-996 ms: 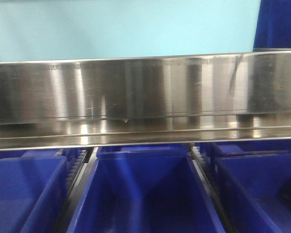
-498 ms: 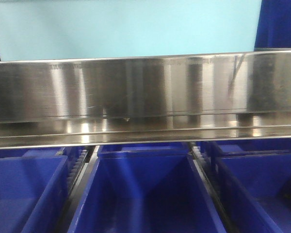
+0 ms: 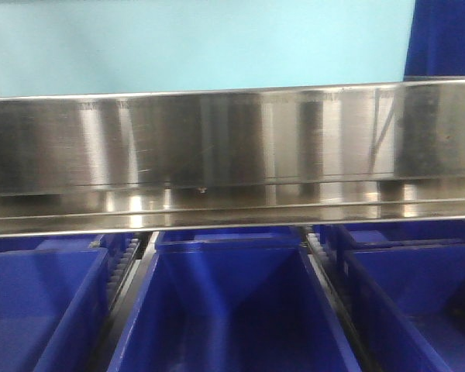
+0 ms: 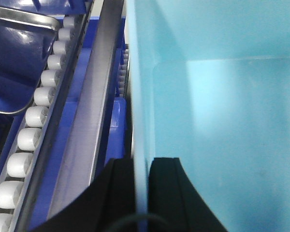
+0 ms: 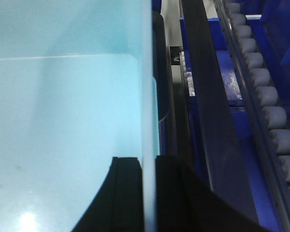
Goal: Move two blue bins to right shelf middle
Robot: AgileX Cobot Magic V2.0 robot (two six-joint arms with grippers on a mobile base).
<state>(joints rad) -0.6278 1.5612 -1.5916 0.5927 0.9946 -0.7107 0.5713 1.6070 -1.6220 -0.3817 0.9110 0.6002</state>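
Grip on the pale blue bin (image 3: 201,43) from both sides, over the top edge of the shelf's steel rail (image 3: 232,139).
The left gripper (image 4: 141,169) is closed on one side wall of the bin, pinched between its black fingers (image 4: 120,193). The right gripper (image 5: 147,174) clamps the opposite wall the same way. Under the rail, three dark blue bins (image 3: 232,302) stand side by side. White rollers (image 4: 36,116) run along the shelf beside each wrist.

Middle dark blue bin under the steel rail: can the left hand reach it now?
Probably not: the left hand is shut on the pale blue bin, and the steel rail crosses above the middle dark blue bin.
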